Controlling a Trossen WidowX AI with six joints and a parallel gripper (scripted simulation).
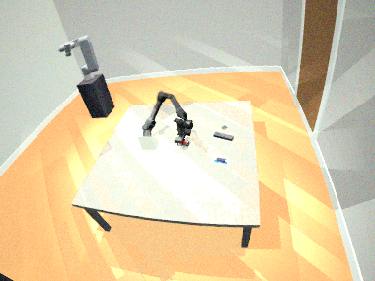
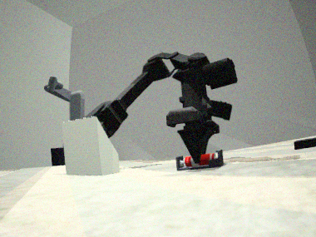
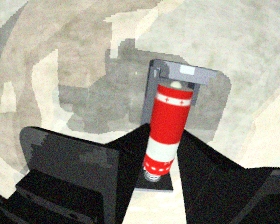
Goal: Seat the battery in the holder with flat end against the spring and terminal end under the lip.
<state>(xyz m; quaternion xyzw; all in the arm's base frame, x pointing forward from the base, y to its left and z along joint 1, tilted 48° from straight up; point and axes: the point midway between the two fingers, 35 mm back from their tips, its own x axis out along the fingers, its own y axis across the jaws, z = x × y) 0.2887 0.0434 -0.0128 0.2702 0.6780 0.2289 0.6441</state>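
The red-and-white battery (image 2: 205,159) (image 3: 170,117) lies lengthwise in the dark grey holder (image 2: 179,163) (image 3: 148,102), nearly level between its end walls in the exterior view. In the wrist view its terminal nub is at the lip end and still shows; I cannot tell whether any of it is under the lip. Its flat end meets the coil spring (image 3: 152,176) at the near end. My gripper (image 1: 183,141) (image 2: 199,161) (image 3: 163,131) is shut on the battery around its middle, its fingers reaching down into the holder. The fingers hide parts of the holder's side walls.
A black bar (image 1: 223,136) (image 2: 305,144), a small grey piece (image 1: 224,127) and a blue item with a dark top (image 1: 221,161) lie right of the arm in the top view. A pale block (image 1: 148,143) (image 2: 85,148) stands at the arm's base. Another arm stands on a black pedestal (image 1: 96,97) beyond the table.
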